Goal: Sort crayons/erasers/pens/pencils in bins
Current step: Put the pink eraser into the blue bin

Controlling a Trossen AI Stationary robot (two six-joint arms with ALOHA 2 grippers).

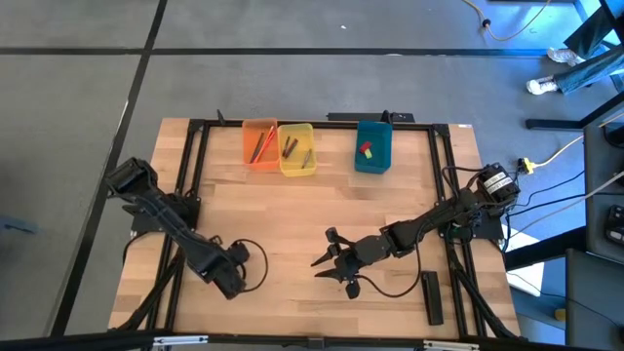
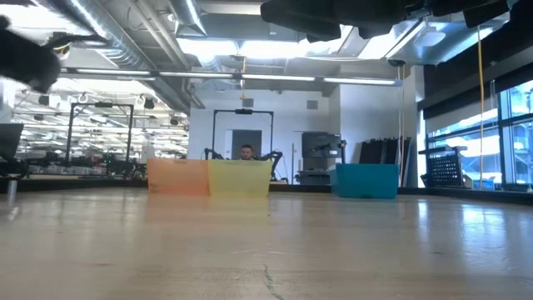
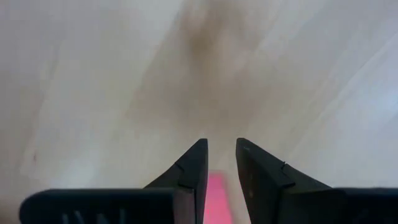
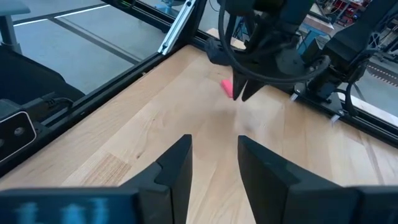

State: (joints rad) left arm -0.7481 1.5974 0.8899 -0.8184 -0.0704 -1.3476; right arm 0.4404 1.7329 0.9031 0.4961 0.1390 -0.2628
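The left gripper point(image 3: 221, 165) is near a pink eraser point(image 3: 217, 198), low over the wooden table point(image 1: 292, 224). The right gripper point(image 1: 331, 261) is hovering nearby with fingers spread. The bins point(image 1: 292, 148) are sitting well beyond both.

No legible text, label, brand, number or sign anywhere: none on the three bins point(image 1: 316, 147), none on the table point(image 1: 292, 210), none on either arm, none on the room's walls or fittings in the low view. Only a blurred, unreadable light mark on the dark housing at the edge of the right wrist view
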